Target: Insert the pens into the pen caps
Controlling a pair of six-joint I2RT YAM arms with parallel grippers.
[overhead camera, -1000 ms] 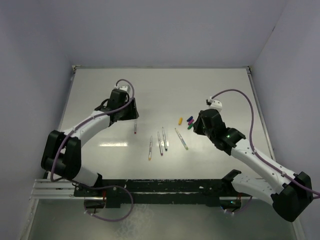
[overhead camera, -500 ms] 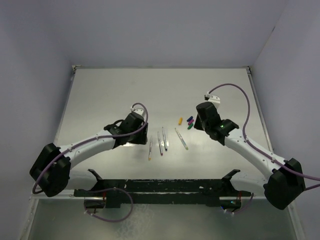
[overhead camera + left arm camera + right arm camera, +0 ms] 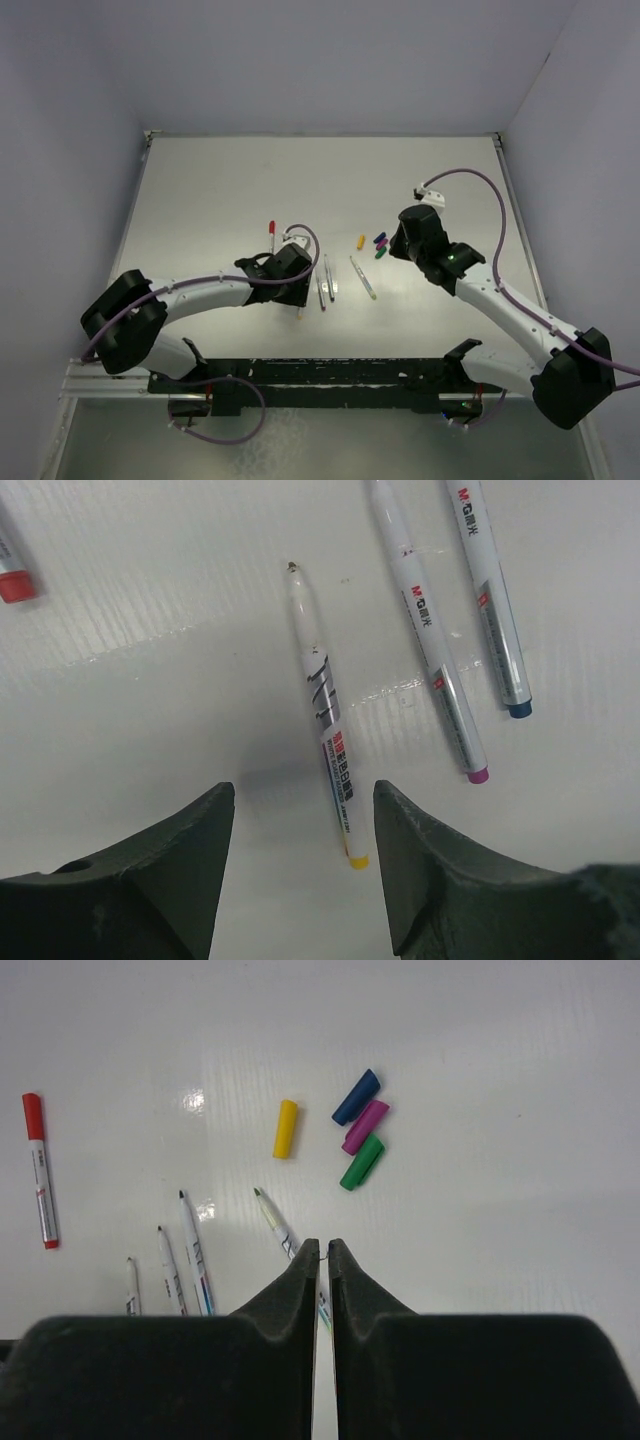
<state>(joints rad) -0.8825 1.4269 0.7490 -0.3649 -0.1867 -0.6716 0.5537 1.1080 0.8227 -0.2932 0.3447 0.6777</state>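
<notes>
Left gripper: jaws apart and empty. It hangs low over the table, the two fingers straddling the butt end of the yellow-ended pen. That pen lies flat with its bare nib pointing away from the wrist camera. No contact with it can be seen.

Just beside that pen, toward the right, lie the purple-ended pen and the blue-ended pen. They are roughly parallel, flat and uncapped.

Right gripper: fingers together with only a thin slit between them, nothing clamped. It is held high to the right of the green-tipped pen, which lies flat. The fingers do not touch it.

Beyond it are the yellow cap, the blue cap, the purple cap and the green cap. The yellow one lies alone; the other three are bunched side by side, touching or nearly so.

Well apart on the left lies the red pen, with its red cap fitted.

Finding: one pen of five appears complete. Four pens and four caps are left, none yet in hand. The left gripper's stance suggests the yellow-ended pen is next; its cap lies nearer the right arm.
</notes>
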